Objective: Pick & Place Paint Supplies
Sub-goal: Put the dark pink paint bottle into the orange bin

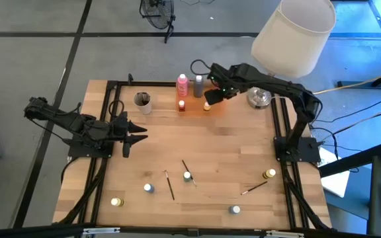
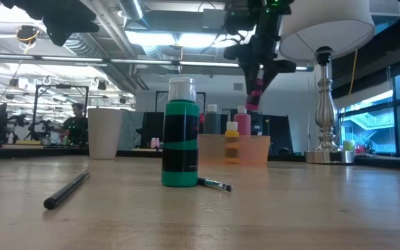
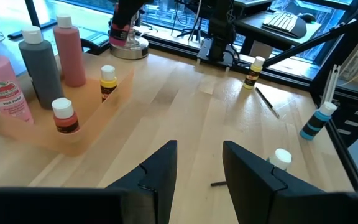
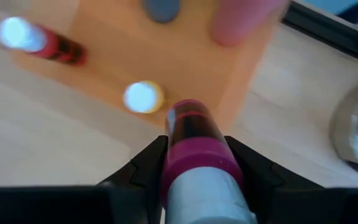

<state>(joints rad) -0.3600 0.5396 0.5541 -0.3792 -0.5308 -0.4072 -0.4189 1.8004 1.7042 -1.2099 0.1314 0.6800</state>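
**Magenta bottle being held above the orange tray**

A magenta bottle [image 4: 194, 140] with a white cap is being pinched between the fingers of the right gripper [image 1: 211, 93] and held in the air above the orange tray [image 3: 73, 140], near the lamp base [image 1: 258, 98]. Five items are being carried in the tray: two pink bottles [image 3: 69, 50], one grey bottle [image 3: 39, 65] and two small pots [image 3: 107, 81]. Five more small bottles [image 1: 187, 176] and three thin brushes [image 1: 169, 185] are lying scattered over the near half of the surface [image 1: 230, 145]. One beige cup [image 1: 142, 100] is standing left of the tray. The left gripper [image 1: 135, 134] is hovering at the left side, its fingers spread and holding nothing.
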